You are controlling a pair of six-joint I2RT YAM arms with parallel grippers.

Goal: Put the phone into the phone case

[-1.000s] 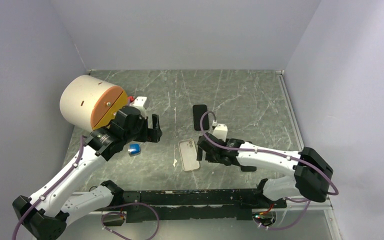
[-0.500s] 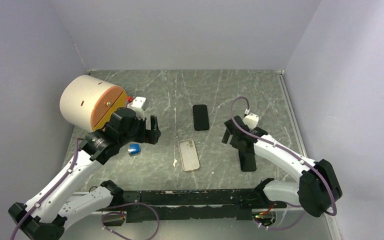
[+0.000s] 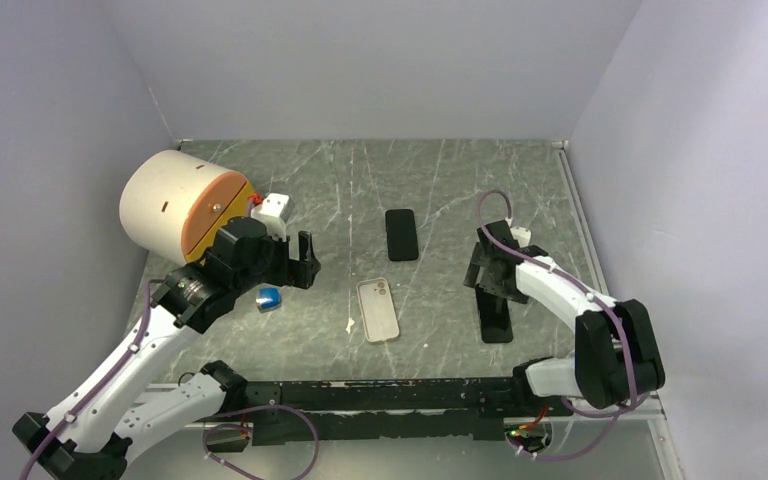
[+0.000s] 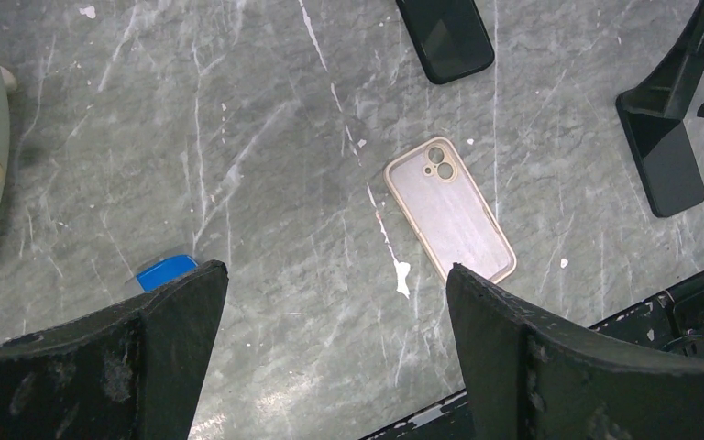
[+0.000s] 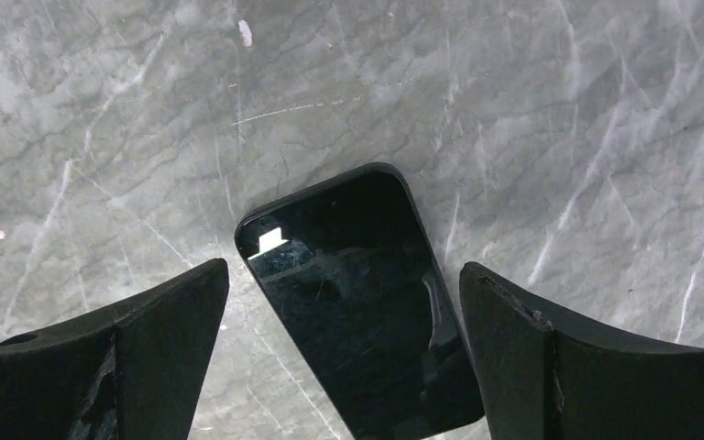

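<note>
our right gripper (image 5: pixel 341 268) hangs wide and empty over the near black phone (image 5: pixel 357 302), left gripper (image 4: pixel 332 268) wide too, so we may skid that flat phone along the table (image 3: pixel 520 180) rather than lift it toward the phone case (image 3: pixel 377 309) lying apart at mid-table.

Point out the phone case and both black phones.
phone case (image 4: pixel 450 211), left wrist view, centre of its flat panel.
far black phone (image 3: pixel 401 235), top view, centre of its face.
near black phone (image 5: pixel 364 302), right wrist view, centre of its glass.
</note>
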